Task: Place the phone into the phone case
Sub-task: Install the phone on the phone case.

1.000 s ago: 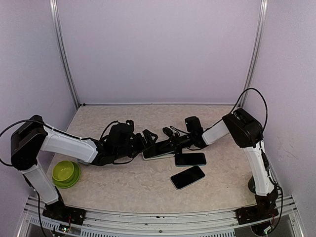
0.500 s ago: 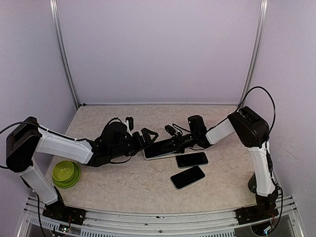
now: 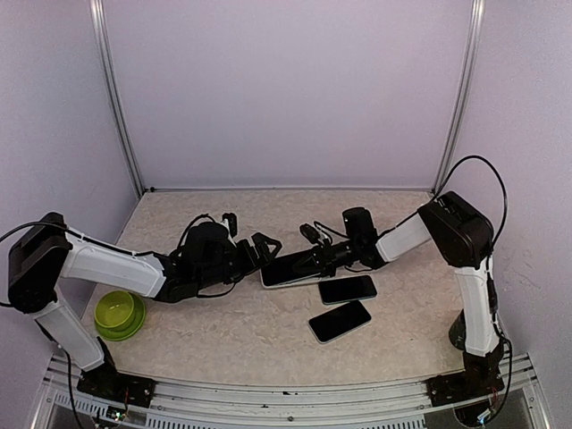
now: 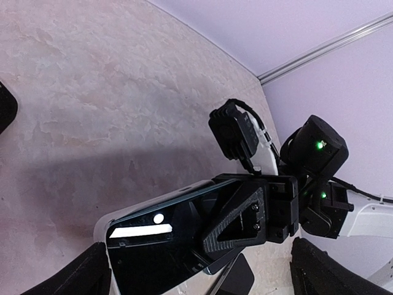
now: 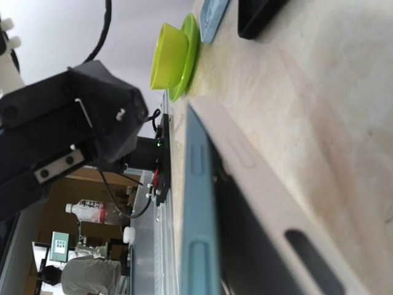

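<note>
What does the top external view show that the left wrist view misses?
Only top external: the green bowl at the left, and the loose phone nearest the bases. Only left wrist: the glare on the held screen and the green lights on the right arm. Both: the right end effector shut on the pale-rimmed phone.

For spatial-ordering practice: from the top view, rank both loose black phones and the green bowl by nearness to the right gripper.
1. Flat black rectangular phone, close beside the right gripper.
2. Second black rectangular phone, nearer the front edge.
3. Lime-green round bowl, far left.
</note>
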Controlling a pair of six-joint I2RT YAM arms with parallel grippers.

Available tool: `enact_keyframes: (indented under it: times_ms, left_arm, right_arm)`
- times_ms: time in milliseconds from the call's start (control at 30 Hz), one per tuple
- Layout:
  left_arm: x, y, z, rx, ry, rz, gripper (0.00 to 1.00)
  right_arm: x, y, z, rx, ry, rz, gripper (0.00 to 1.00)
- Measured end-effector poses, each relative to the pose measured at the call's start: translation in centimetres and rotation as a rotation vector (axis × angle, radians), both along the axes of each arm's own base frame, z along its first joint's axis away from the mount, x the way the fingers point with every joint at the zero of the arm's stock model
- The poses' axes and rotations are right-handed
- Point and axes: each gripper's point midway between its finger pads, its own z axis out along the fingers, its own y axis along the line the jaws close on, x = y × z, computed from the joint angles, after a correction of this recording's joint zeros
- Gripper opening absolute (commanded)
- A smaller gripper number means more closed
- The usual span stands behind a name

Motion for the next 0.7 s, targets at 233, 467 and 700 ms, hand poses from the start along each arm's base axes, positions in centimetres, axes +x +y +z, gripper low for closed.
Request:
enact_keyframes:
  times_ms: [233,467,700]
  left_arm:
    - [0.1,0.4,0.2,0.006,-0.005,0.019,0.99]
    - [0.3,0.5,0.0,-0.003,0.005,0.004,0.99]
    - [0.0,-0.2,-0.3,-0.031,0.007,-0.042,0.98]
  right_arm:
    - [0.3,0.1,1.7,0.021,-0.057,-0.009,0.00]
    - [0.2,0.0,4.0,0.053,-0.125,-0.008,0.00]
    - [-0.6,0.5,4.5,0.069,-0.150,0.011,0.00]
